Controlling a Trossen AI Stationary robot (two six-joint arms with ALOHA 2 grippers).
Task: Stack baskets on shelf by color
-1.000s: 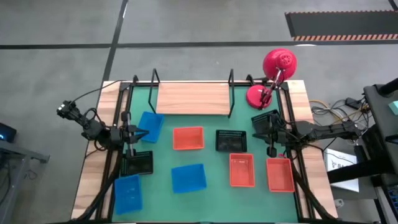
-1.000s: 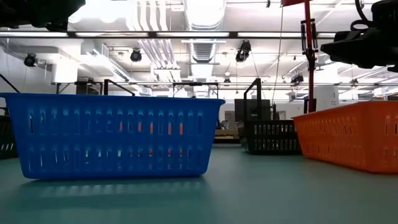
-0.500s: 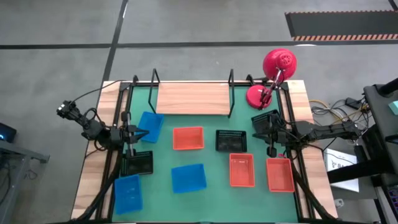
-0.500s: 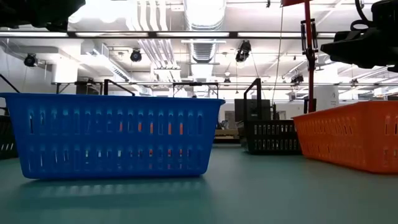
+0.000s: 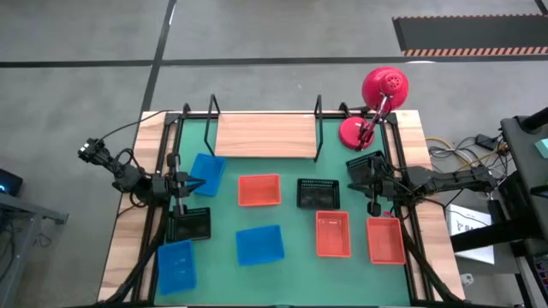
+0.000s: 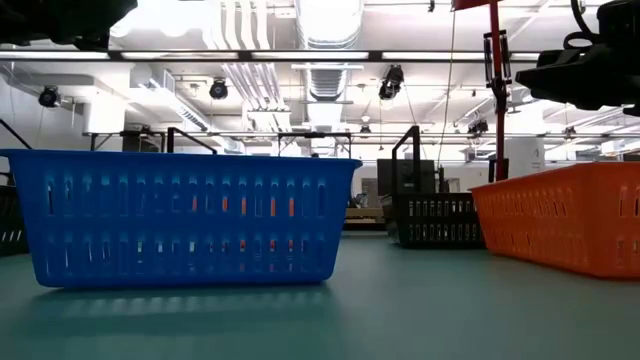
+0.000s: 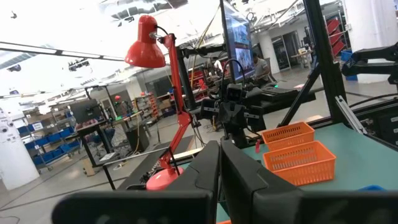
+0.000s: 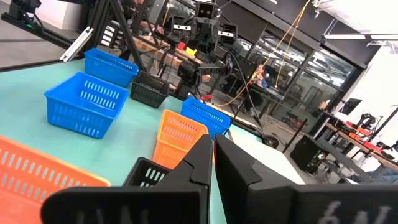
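Left gripper (image 5: pixel 195 182): fingers together, empty, parked at the table's left edge, evidently awaiting work. Baskets (image 5: pixel 259 190): scattered loose across the green mat (image 5: pixel 291 248), unsorted. Shelf (image 5: pixel 265 136): at the back, bare. Right gripper (image 5: pixel 357 181): closed, empty, parked at the right.

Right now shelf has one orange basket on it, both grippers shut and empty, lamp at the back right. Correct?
Not quite: the shelf is bare in the high view; all nine baskets sit on the mat, including the nearest orange basket. The rest holds: left gripper and right gripper shut and empty, lamp at the back right.
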